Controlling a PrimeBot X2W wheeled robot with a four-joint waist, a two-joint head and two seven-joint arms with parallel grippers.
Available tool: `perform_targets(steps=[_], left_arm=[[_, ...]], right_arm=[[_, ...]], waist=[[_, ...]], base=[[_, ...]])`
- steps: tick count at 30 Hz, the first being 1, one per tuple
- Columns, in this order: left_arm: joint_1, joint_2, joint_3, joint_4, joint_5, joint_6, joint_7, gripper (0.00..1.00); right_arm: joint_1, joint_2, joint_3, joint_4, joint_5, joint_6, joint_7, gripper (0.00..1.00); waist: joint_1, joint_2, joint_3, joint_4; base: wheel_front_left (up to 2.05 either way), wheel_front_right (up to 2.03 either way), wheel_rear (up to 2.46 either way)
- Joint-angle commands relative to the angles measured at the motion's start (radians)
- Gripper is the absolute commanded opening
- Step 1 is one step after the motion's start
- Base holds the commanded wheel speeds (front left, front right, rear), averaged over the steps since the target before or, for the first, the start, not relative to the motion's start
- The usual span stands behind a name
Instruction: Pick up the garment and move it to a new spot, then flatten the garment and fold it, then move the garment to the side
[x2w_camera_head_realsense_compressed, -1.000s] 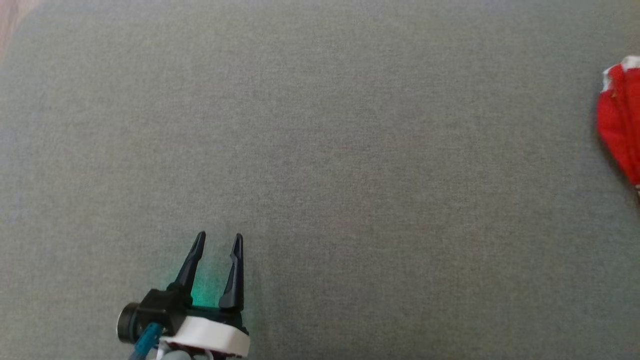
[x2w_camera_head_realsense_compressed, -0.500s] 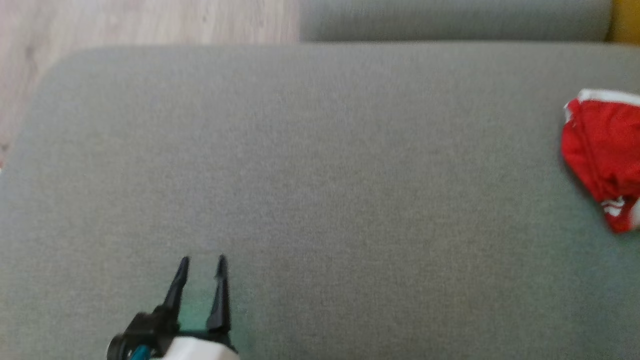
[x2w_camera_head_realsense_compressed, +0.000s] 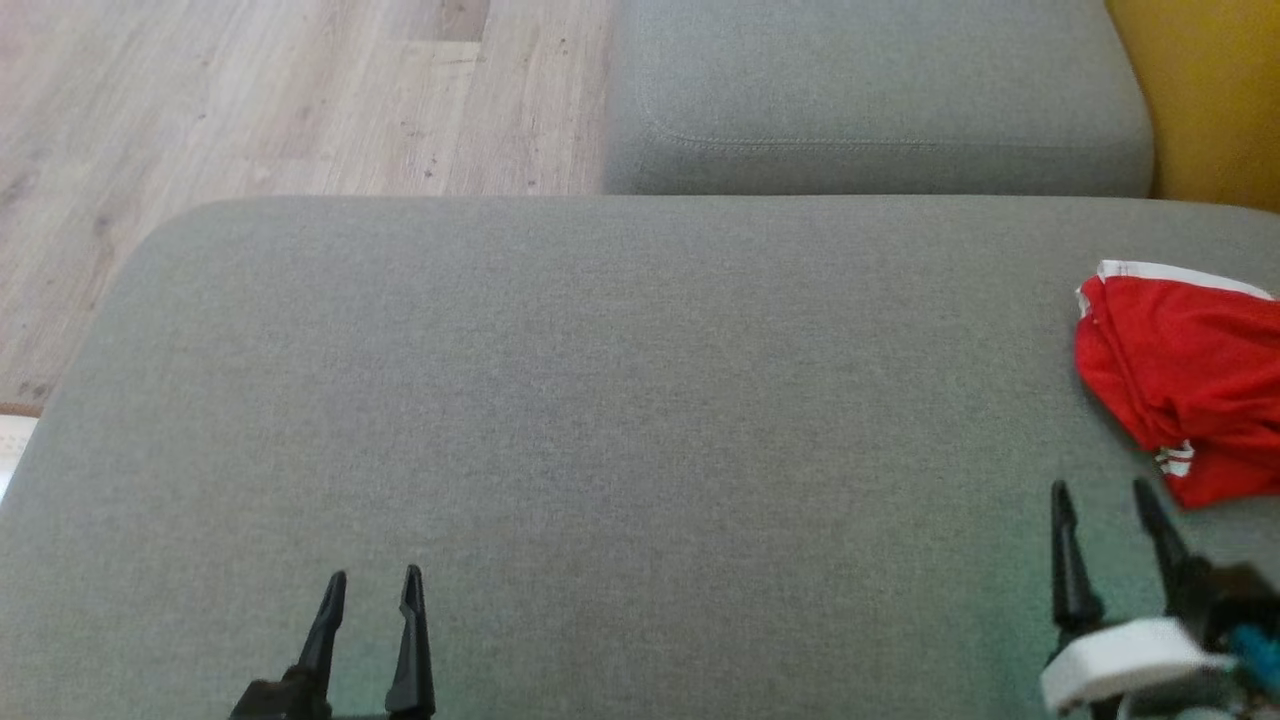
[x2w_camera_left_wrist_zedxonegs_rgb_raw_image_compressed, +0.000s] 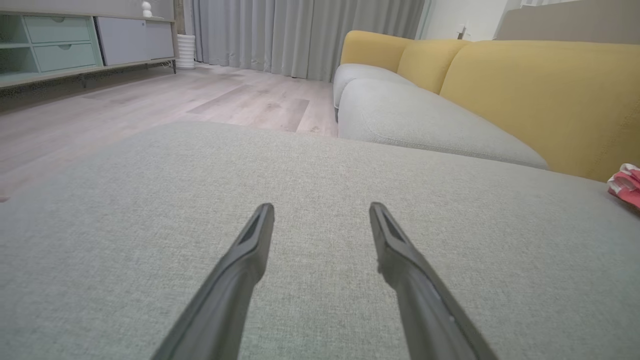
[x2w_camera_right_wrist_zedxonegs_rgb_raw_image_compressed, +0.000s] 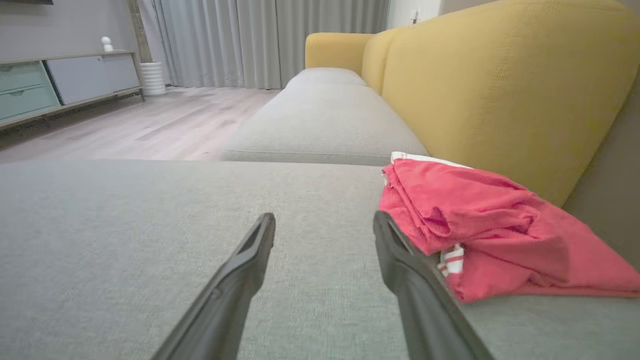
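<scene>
The garment (x2w_camera_head_realsense_compressed: 1190, 385) is a crumpled red cloth with white trim, lying at the right edge of a grey sofa cushion (x2w_camera_head_realsense_compressed: 620, 400). The right wrist view has the garment (x2w_camera_right_wrist_zedxonegs_rgb_raw_image_compressed: 490, 230) just right of my right fingers, bunched in folds. My right gripper (x2w_camera_head_realsense_compressed: 1100, 495) is open, a short way in front of the garment's near corner, not touching it. My left gripper (x2w_camera_head_realsense_compressed: 372, 580) is open over bare cushion at the lower left, far from the garment. In the left wrist view the garment (x2w_camera_left_wrist_zedxonegs_rgb_raw_image_compressed: 626, 184) is a small pink patch at the far right.
A second grey seat cushion (x2w_camera_head_realsense_compressed: 870, 100) lies beyond, with a yellow backrest (x2w_camera_head_realsense_compressed: 1210, 90) at the right. Wooden floor (x2w_camera_head_realsense_compressed: 250, 100) runs off the far left edge. Curtains (x2w_camera_left_wrist_zedxonegs_rgb_raw_image_compressed: 300, 30) and a low cabinet (x2w_camera_left_wrist_zedxonegs_rgb_raw_image_compressed: 75, 40) stand across the room.
The head camera has tilted up and turned, so floor and the far cushion have come into view. The right gripper now shows at the lower right. The garment lies unmoved.
</scene>
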Motion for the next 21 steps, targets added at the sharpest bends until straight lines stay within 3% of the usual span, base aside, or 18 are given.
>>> perform_targets(steps=[1,11,21], left_arm=[[-0.034,0.002,0.035,-0.029,0.013,-0.005,-0.008,1.0],[-0.034,0.001,0.049,-0.014,0.036,-0.02,-0.008,1.0],[-0.044,0.0,0.048,0.043,0.014,-0.026,-0.008,1.0]], right_arm=[[-0.017,-0.007,0.033,-0.021,0.003,-0.001,-0.026,1.0],[0.014,-0.005,0.116,0.088,0.067,-0.001,-0.095,1.0],[0.001,-0.005,0.151,0.057,0.085,-0.001,-0.096,1.0]], waist=[[0.0001,0.0,-0.005,-0.002],[0.0001,0.0,-0.022,-0.023],[0.0001,0.0,-0.022,-0.021]], base=[[0.0,0.0,0.0],[0.0,0.0,0.0],[0.0,0.0,0.0]])
